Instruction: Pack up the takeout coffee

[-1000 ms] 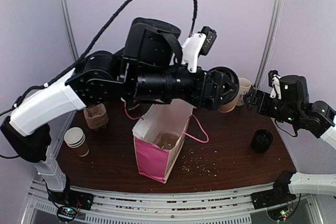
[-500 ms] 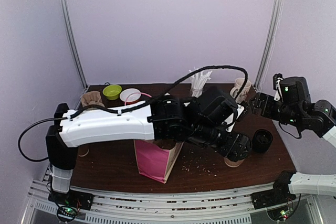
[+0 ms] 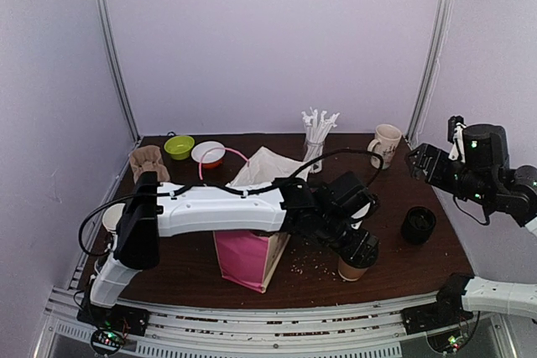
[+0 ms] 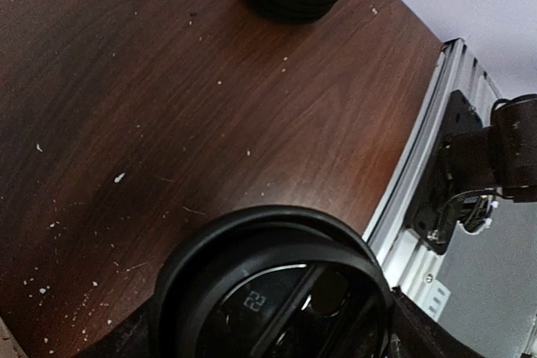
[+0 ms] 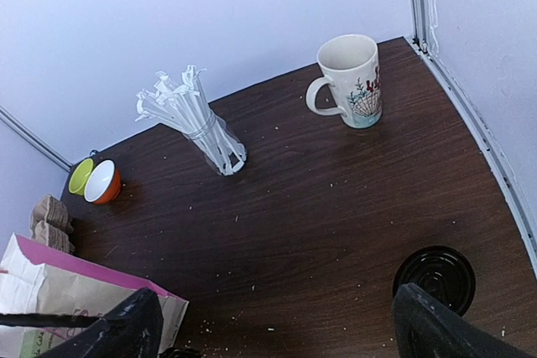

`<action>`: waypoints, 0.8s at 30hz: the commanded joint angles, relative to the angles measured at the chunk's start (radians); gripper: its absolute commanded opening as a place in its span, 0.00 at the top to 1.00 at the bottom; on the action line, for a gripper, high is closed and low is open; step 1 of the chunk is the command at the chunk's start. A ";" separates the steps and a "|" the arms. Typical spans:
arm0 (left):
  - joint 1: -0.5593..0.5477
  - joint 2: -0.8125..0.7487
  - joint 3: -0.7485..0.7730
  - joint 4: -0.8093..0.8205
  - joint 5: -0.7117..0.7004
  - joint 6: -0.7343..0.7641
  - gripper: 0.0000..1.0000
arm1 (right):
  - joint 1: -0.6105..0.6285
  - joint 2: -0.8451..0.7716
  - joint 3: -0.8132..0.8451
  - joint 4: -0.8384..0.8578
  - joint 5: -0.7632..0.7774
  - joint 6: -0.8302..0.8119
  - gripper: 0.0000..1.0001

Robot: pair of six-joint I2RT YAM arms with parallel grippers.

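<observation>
Top view high behind, left wrist near table (image 4: 168, 106), right wrist farther, lid stack (image 5: 435, 278) shared

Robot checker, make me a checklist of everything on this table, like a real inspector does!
Surface: dark wooden table, crumbs scattered.
Job's things: takeout coffee held upright just above the table, right of the pink paper bag.
Clutter: lid stack, mug, straws, green bowl, white bowl.
Grippers: left gripper jaws shut on the takeout coffee; right gripper jaws open, empty.
Cables: black cable arching over the left arm.
Surroundings: lilac walls.
</observation>
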 commanded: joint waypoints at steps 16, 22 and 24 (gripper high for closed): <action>0.001 -0.055 -0.055 0.056 0.058 0.084 0.02 | -0.005 0.012 -0.024 0.008 -0.050 0.001 0.01; -0.009 -0.166 -0.074 0.036 0.059 0.081 0.02 | -0.005 0.020 -0.025 0.004 -0.068 -0.008 0.00; -0.017 -0.203 -0.068 0.018 0.044 0.078 0.02 | -0.005 0.029 -0.021 0.003 -0.078 -0.016 0.00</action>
